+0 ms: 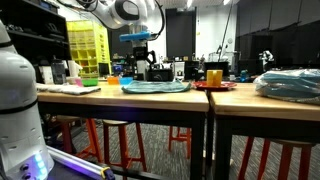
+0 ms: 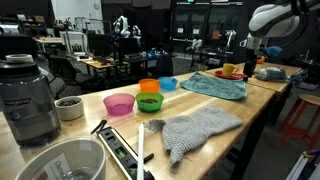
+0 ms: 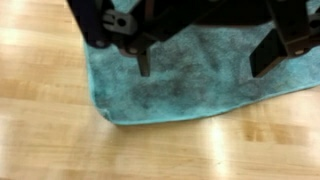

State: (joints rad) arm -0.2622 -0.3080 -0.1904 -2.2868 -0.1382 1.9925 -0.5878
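Nearest to us in an exterior view, a metal bowl (image 2: pixel 60 160) stands at the near left edge of the wooden tabletop (image 2: pixel 260 105), and a grey knitted cloth (image 2: pixel 200 128) lies to its right. A little farther, a pink bowl (image 2: pixel 119 103) and a green bowl (image 2: pixel 150 102) stand side by side, with an orange bowl (image 2: pixel 149 87) just behind the green one and a blue bowl (image 2: pixel 168 84) beside that. Farther again lies the teal cloth (image 2: pixel 215 86), spread flat on the tabletop and apart from the grey knitted cloth. The gripper (image 2: pixel 249 62) hangs over the far right part of this teal cloth. In the wrist view we see its jaws wide apart with nothing between them. Both fingers (image 3: pixel 143 62) stand over the fabric near one rounded corner, and bare wood shows beside that corner. We cannot tell if the fingertips touch the fabric. Beyond the gripper, a red plate (image 2: pixel 232 74) carries a yellow cup (image 2: pixel 233 68). In the exterior view from the side, the teal cloth lies left of the red plate, and the gripper is above the left part of the cloth.
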